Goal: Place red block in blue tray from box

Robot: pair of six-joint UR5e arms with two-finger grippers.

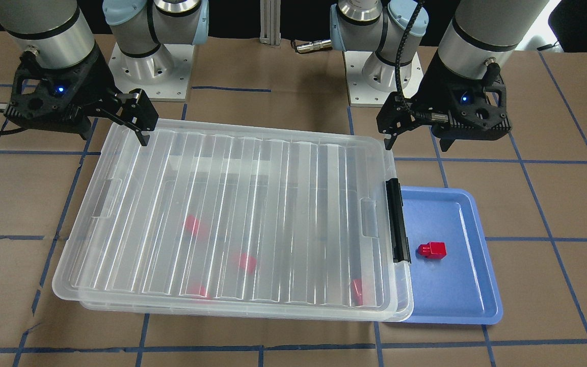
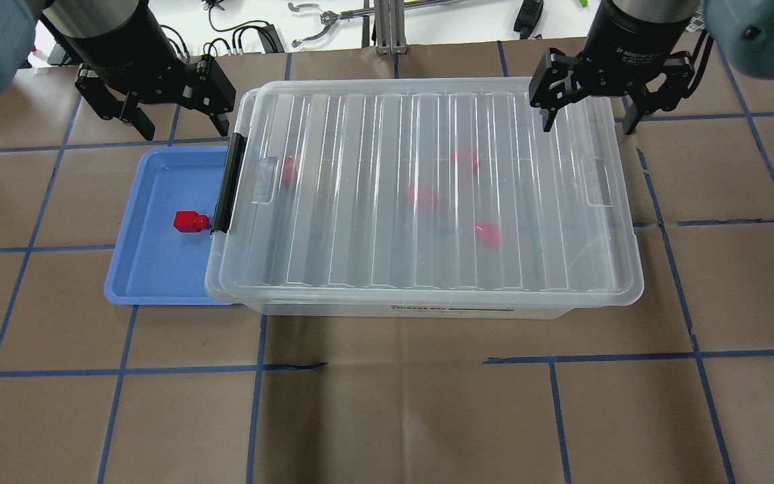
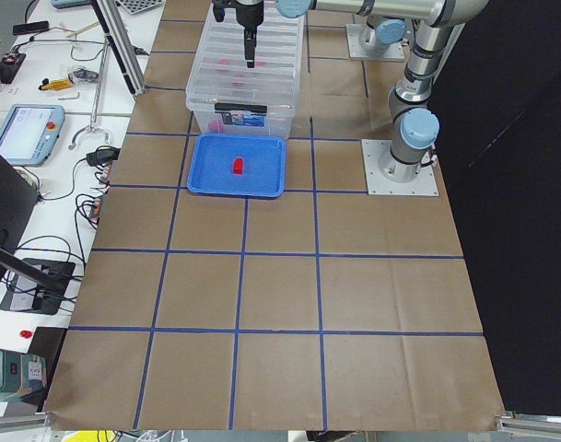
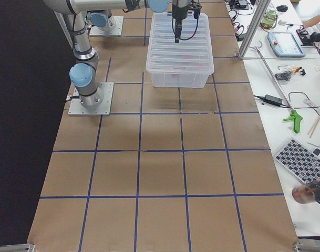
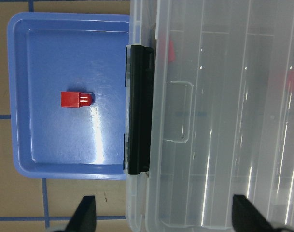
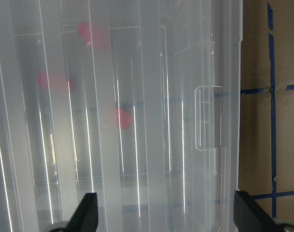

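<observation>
One red block (image 2: pixel 190 221) lies in the blue tray (image 2: pixel 152 275), close to the black latch (image 2: pixel 226 185) of the clear box (image 2: pixel 427 282). The box's ribbed lid (image 2: pixel 360 222) is on. Several more red blocks (image 2: pixel 422 196) show blurred through the lid. My left gripper (image 2: pixel 182 128) is open and empty, hovering above the tray's far edge by the box's latch end. My right gripper (image 2: pixel 588 126) is open and empty, above the far corner of the lid at the opposite end. In the left wrist view the red block (image 5: pixel 75 99) lies mid-tray (image 5: pixel 40 154).
The box overlaps the tray's inner edge. Brown paper with blue tape lines (image 2: pixel 387 403) covers the table. The two arm bases (image 1: pixel 145 66) stand behind the box. Benches with tools and cables flank the table in the side views.
</observation>
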